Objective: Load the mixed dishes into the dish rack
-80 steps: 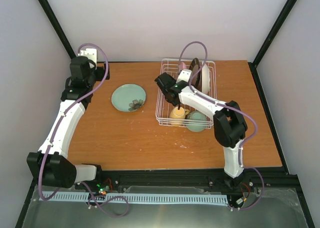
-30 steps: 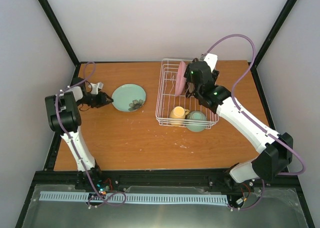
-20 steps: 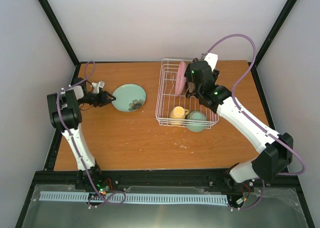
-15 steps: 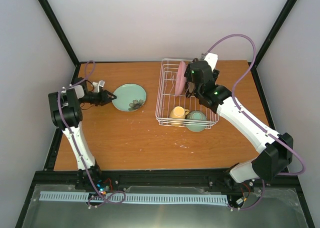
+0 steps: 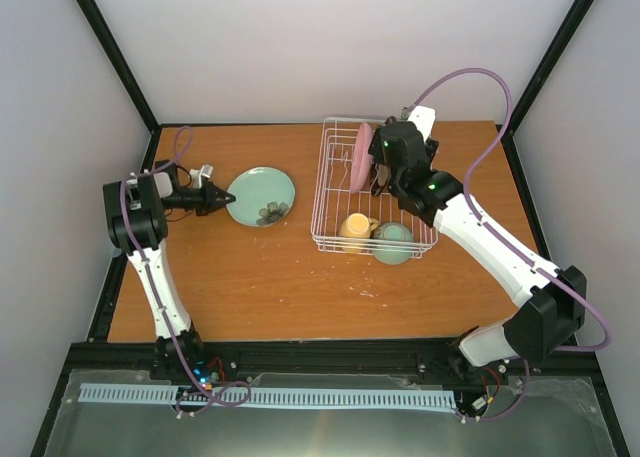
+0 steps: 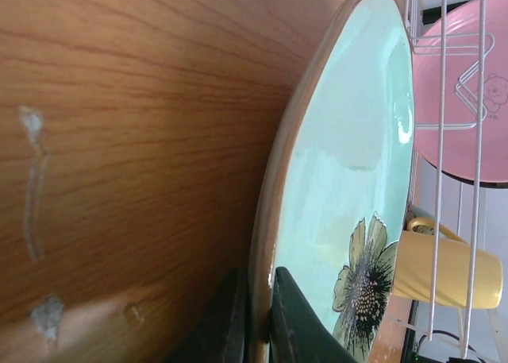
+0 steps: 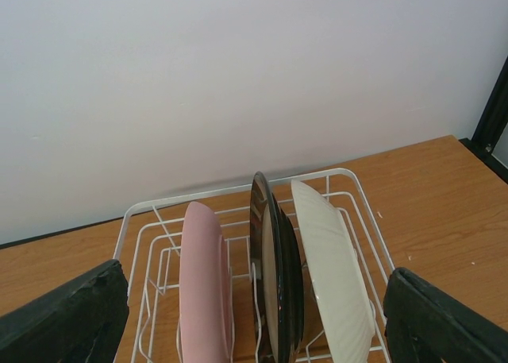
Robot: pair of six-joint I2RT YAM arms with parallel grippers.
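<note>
The mint green plate [image 5: 262,195] with a flower print lies on the table left of the dish rack [image 5: 330,192]. My left gripper [image 5: 215,195] is shut on its left rim. In the left wrist view the rim sits pinched between the two dark fingers [image 6: 298,323] of that gripper [image 6: 260,315]. The rack [image 7: 238,190] holds the pink plate [image 7: 202,283], the dark-rimmed cream plate [image 7: 274,276] and the white petal plate [image 7: 333,276] upright. The yellow mug [image 5: 353,228] and pale green bowl [image 5: 394,239] lie at its near end. My right gripper [image 5: 385,169] hovers open above the rack, holding nothing.
The wooden table [image 5: 300,277] is walled by white panels with black frame posts at the corners. The rack's left wire wall [image 6: 441,101] stands just beyond the mint plate. A purple cable loops over the right arm.
My left gripper came down to the mint plate and shut on its rim, nudging the plate slightly toward the rack. The right arm has risen.
</note>
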